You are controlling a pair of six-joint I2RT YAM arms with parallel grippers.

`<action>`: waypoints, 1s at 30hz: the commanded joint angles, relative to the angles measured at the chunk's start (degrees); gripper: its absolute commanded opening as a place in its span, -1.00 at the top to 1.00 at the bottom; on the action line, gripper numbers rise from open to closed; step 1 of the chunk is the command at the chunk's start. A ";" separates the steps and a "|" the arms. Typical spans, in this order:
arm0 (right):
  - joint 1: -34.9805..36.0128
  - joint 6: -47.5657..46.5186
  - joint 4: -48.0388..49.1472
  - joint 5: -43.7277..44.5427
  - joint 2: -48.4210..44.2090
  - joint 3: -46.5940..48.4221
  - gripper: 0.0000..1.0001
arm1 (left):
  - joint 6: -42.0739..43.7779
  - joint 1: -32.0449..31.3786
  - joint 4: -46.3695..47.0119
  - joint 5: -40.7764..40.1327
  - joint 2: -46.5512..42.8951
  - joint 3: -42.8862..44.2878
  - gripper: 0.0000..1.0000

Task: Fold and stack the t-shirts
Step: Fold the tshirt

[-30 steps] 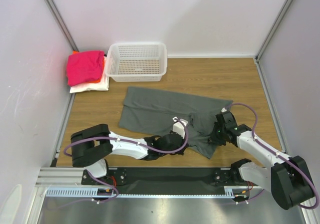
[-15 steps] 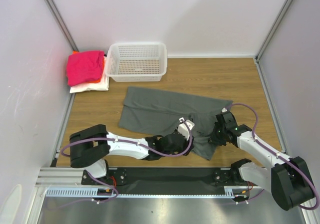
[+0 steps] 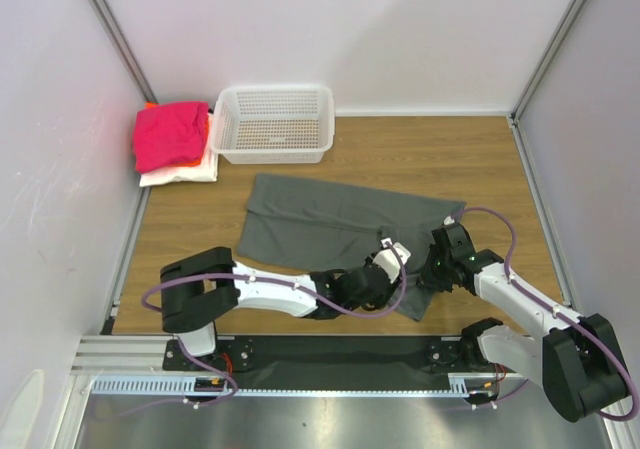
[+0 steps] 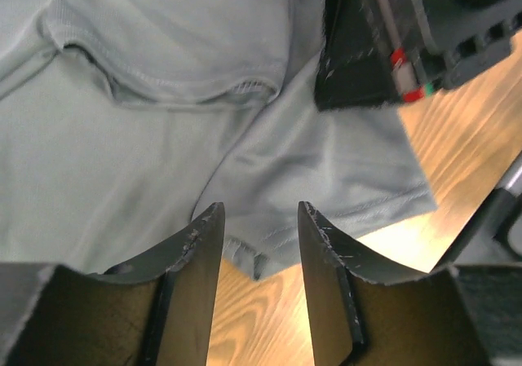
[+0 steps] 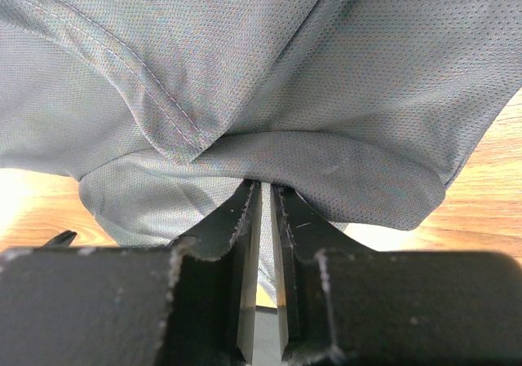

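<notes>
The dark grey t-shirt (image 3: 330, 224) lies spread on the wooden table, rumpled at its near right end. My right gripper (image 3: 430, 275) is shut on a fold of the grey t-shirt (image 5: 269, 150) at that end; in the right wrist view the jaws (image 5: 263, 191) pinch the cloth. My left gripper (image 3: 398, 267) is open just left of it, low over the shirt's near corner (image 4: 269, 178), holding nothing. In the left wrist view the left gripper (image 4: 258, 219) faces the right gripper (image 4: 375, 48). Folded magenta (image 3: 170, 134), orange (image 3: 209, 124) and white (image 3: 182, 174) shirts are stacked at the back left.
A white mesh basket (image 3: 275, 149) stands at the back, right of the stack. Walls close in the table on the left, back and right. Bare wood (image 3: 440, 154) shows behind the grey shirt and to its right.
My left gripper has moved right along the shirt's near edge, close to the right gripper. The right gripper has stayed in place, shut on the cloth.
</notes>
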 commanded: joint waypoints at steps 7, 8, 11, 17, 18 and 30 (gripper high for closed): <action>0.32 0.28 -0.34 0.79 -0.49 0.74 0.70 | 4.93 -0.79 4.89 -0.14 -6.95 -10.27 -0.05; 0.32 0.37 -0.34 0.79 -0.57 0.74 0.70 | 5.20 -0.79 5.41 -0.32 -7.22 -10.80 -0.09; 0.24 0.28 -0.34 0.79 -0.75 0.74 0.69 | 6.35 -1.05 5.16 -1.89 -6.61 -10.72 -0.18; 0.32 0.46 -0.43 0.96 -0.84 0.65 0.69 | 6.61 -1.93 7.44 -3.30 -4.50 -9.41 -0.29; 0.24 0.55 -0.43 0.97 -0.92 0.57 0.69 | 6.61 -2.10 7.44 -3.39 -4.06 -9.05 -0.29; 0.24 0.37 -0.08 0.88 -0.57 0.56 0.68 | 4.59 -3.42 5.60 -11.29 1.13 -4.83 -0.44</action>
